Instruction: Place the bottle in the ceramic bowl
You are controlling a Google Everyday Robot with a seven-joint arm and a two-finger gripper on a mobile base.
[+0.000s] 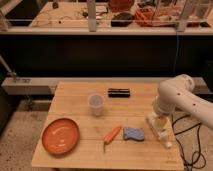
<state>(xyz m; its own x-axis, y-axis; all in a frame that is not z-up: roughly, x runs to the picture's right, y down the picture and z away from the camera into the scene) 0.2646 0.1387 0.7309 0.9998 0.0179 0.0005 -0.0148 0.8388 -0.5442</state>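
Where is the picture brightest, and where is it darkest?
In the camera view, the brightest part is the lit shelf along the top. The darkest is the wide black band just below it, behind the table. The tabletop has warm, even light, with a faint shine on the ceramic bowl. The hand is low at the table's right side, over the pale bottle.

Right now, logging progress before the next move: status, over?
Claw down over bottle, far right. Ceramic bowl far left, empty. Carrot and sponge lie between.
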